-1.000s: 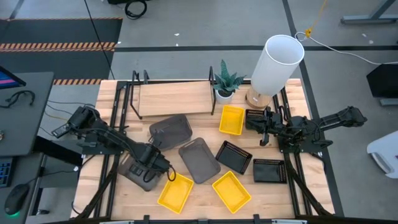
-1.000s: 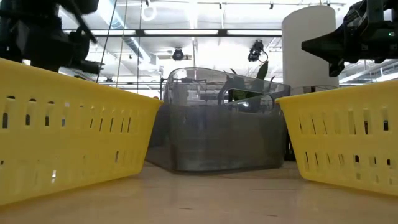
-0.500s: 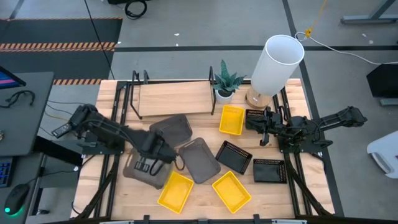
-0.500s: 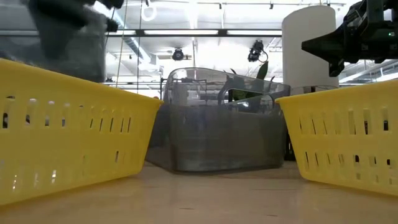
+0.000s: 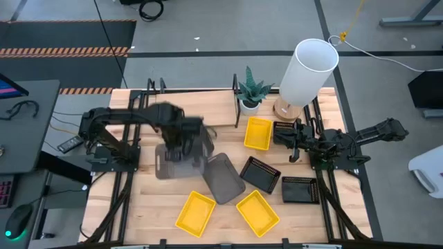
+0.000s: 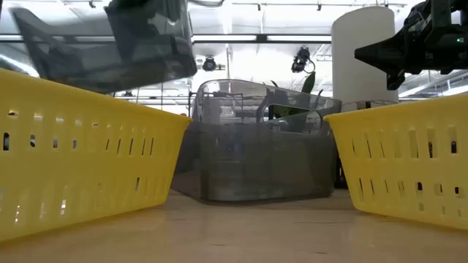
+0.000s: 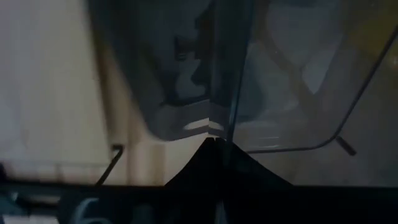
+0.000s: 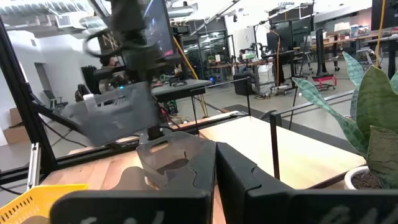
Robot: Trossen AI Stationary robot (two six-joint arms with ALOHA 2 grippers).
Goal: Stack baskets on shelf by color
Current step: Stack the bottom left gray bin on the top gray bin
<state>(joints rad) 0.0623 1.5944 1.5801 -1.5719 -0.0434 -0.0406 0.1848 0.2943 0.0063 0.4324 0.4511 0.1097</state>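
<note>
My left gripper [image 5: 183, 135] is shut on a dark grey basket [image 5: 169, 160] and carries it in the air over the table's middle left; in the low view this basket [image 6: 110, 44] hangs tilted. It hovers partly over a second grey basket [image 5: 205, 140], whose base rests on the table before the shelf [image 5: 194, 108]. A third grey basket [image 5: 221, 178] lies flat nearby. Yellow baskets [image 5: 258, 133] [image 5: 194, 211] [image 5: 257, 211] and black mesh baskets [image 5: 260, 174] [image 5: 299, 189] [image 5: 284, 130] sit on the table. My right gripper [image 5: 292, 144] waits, shut, at the right. My left gripper pinches the grey basket's side wall at its rim [image 7: 229, 118], with one finger on each face of the wall. The fingers come from above, pointing down. The basket is lifted clear of the table and hangs tilted below the fingers.
A potted plant [image 5: 251, 91] and a tall white cylinder [image 5: 308, 69] stand at the far edge, right of the shelf. Black wire end frames [image 5: 149, 104] bound the shelf. Bare tabletop shows at the near left [image 5: 145, 207].
My left gripper has raised the grey basket off the near-left part of the table and swung it up and toward the far edge and the right, over the second grey basket near the shelf. The basket has turned about and now hangs tilted.
</note>
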